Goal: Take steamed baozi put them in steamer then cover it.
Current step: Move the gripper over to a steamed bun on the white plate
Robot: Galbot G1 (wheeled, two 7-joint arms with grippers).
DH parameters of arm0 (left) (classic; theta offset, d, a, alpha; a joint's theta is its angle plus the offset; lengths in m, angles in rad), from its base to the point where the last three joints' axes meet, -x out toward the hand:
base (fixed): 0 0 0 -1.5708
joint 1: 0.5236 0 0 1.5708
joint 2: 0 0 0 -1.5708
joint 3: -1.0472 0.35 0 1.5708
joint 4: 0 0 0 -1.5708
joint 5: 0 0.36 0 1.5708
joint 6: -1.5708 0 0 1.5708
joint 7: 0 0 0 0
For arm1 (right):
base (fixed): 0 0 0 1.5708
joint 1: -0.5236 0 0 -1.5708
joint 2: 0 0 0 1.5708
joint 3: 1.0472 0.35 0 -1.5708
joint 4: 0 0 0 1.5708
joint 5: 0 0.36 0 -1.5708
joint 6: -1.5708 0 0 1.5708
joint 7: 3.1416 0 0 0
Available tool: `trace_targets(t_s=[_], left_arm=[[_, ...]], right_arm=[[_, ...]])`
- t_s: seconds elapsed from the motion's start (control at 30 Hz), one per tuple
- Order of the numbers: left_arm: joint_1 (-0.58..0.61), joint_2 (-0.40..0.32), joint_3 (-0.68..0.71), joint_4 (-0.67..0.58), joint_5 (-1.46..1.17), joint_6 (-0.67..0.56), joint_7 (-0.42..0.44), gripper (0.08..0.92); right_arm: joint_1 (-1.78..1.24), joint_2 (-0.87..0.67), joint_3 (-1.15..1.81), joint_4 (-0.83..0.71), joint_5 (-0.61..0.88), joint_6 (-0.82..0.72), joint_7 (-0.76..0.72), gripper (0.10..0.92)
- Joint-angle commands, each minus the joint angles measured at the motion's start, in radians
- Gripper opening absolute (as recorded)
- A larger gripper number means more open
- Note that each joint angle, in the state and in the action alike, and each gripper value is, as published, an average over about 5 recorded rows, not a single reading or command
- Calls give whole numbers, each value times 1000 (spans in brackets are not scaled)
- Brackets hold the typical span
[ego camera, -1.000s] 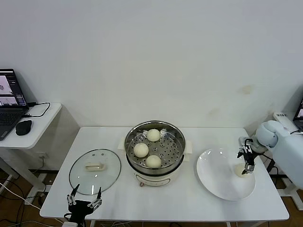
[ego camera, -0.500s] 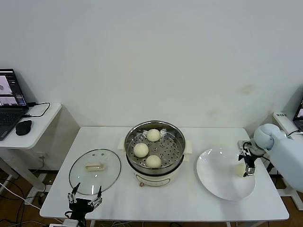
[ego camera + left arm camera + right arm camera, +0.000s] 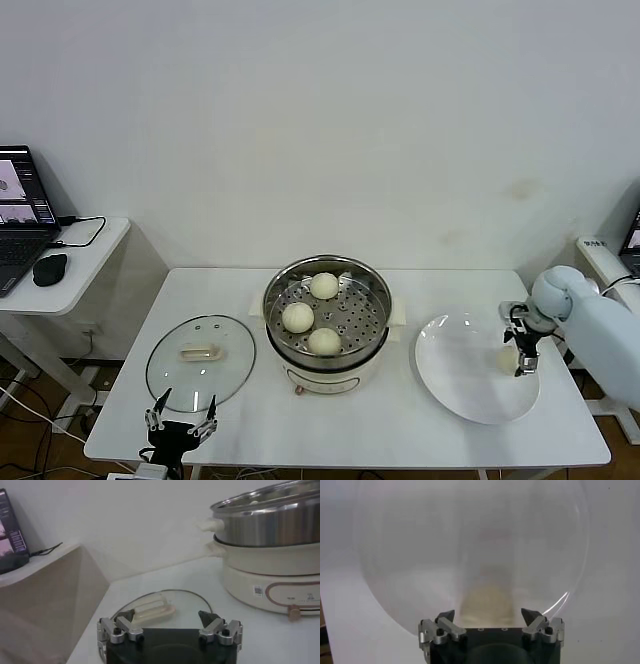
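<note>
Nearest, at the table's front edge: left gripper [image 3: 181, 417] parked in the air, fingers spread wide, holding nothing, just in front of the cover [image 3: 200, 362]. Cover lying flat on the white table [image 3: 330, 420], handle up; cream oblong handle [image 3: 198, 352] running left to right in the head view. In the left wrist view, cover's near rim [image 3: 165, 594] cut off by the gripper body, handle seen between the fingertips [image 3: 124, 616] but beyond them, untouched.

Right of centre: right gripper [image 3: 522, 350] down over the white plate [image 3: 450, 370], jaws wide apart, straddling the last steamed baozi [image 3: 507, 359] near the plate's right rim. Not clamped; contact with the bun hard to judge. In the right wrist view, bun [image 3: 487, 600] blurred, lying between the fingertips [image 3: 446, 616] and partly hidden by the gripper body; plate [image 3: 410, 540] reduced to a faint round outline.

Further back, mid-table: steamer [image 3: 327, 322] upright, uncovered, with three steamed baozi on the perforated tray, near [image 3: 323, 341], left [image 3: 297, 317] and far [image 3: 324, 286].

Far left: side desk with laptop [image 3: 22, 215], cut off by the frame edge, and mouse [image 3: 49, 269].
</note>
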Motion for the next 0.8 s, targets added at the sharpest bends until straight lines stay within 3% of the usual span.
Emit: trace_targets(t_s=[0.03, 0.27, 0.5, 0.8], left_arm=[[-3, 0, 0, 3, 1, 0, 0, 823], [-7, -3, 3, 4, 4, 1, 1, 823], [-11, -4, 6, 1, 8, 2, 1, 823], [-14, -10, 14, -4, 12, 1, 0, 823]], right_arm=[[-5, 0, 2, -5, -10, 2, 11, 823], [-8, -3, 6, -1, 4, -5, 13, 804], [-3, -13, 8, 11, 19, -13, 14, 660], [141, -79, -106, 111, 201, -78, -5, 636]])
